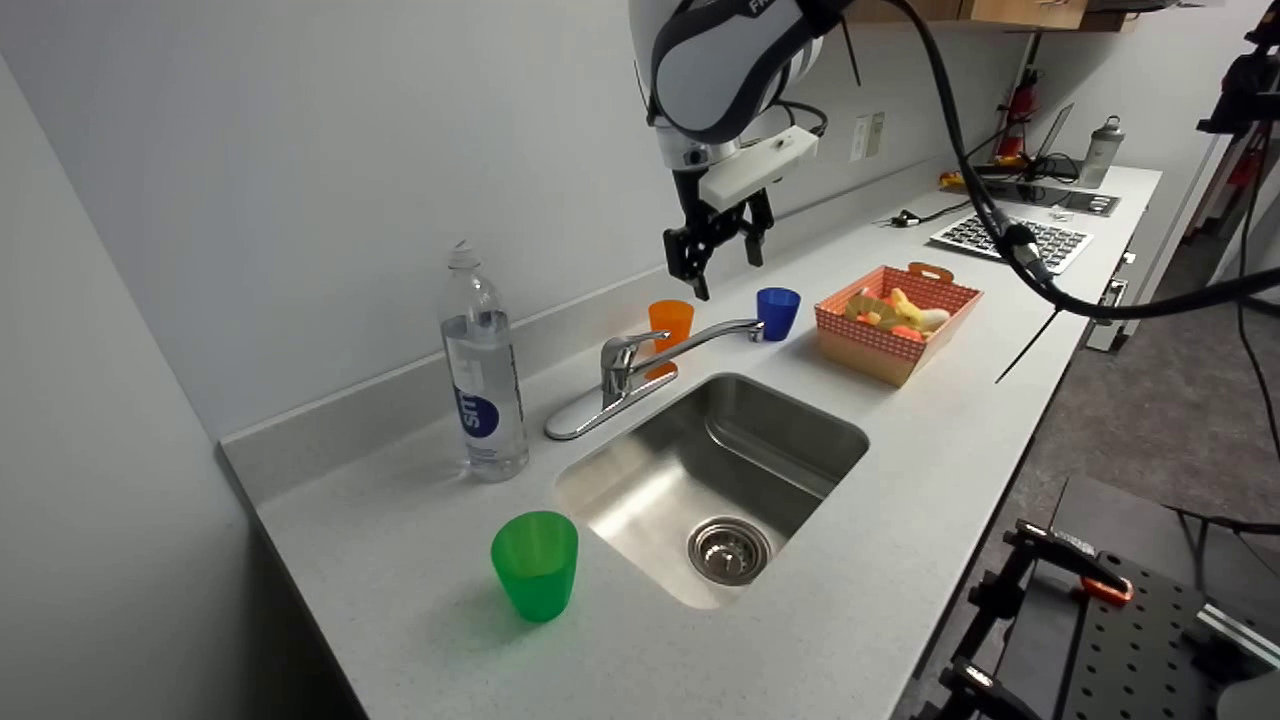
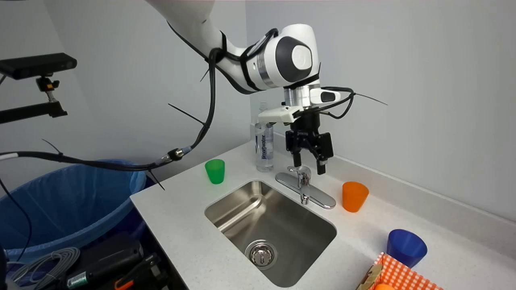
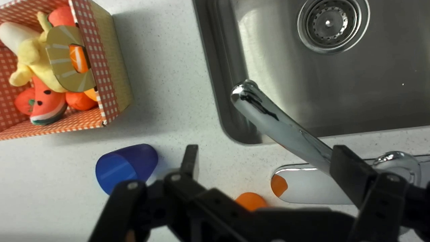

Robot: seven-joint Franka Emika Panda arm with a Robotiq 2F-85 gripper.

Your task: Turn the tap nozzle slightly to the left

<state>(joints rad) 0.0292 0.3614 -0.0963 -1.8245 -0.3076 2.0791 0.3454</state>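
Note:
The tap nozzle is a shiny chrome spout (image 1: 700,338). In an exterior view (image 2: 305,196) it points toward the camera, over the sink's edge. In the wrist view the spout (image 3: 282,124) runs diagonally, its tip over the sink's corner. My gripper shows in both exterior views (image 1: 728,276) (image 2: 309,167), pointing down above the tap, apart from it. In the wrist view my gripper (image 3: 267,151) is open and empty. Its right finger hides the spout's base end. The lever handle (image 1: 640,340) sits atop the faucet body.
The steel sink (image 1: 850,440) lies before the tap. An orange cup (image 2: 354,196) stands behind the tap, a blue cup (image 1: 778,312) farther along. A checkered basket (image 1: 880,350) holds soft toys. A water bottle (image 1: 485,390) and a green cup (image 1: 536,565) stand at the other end.

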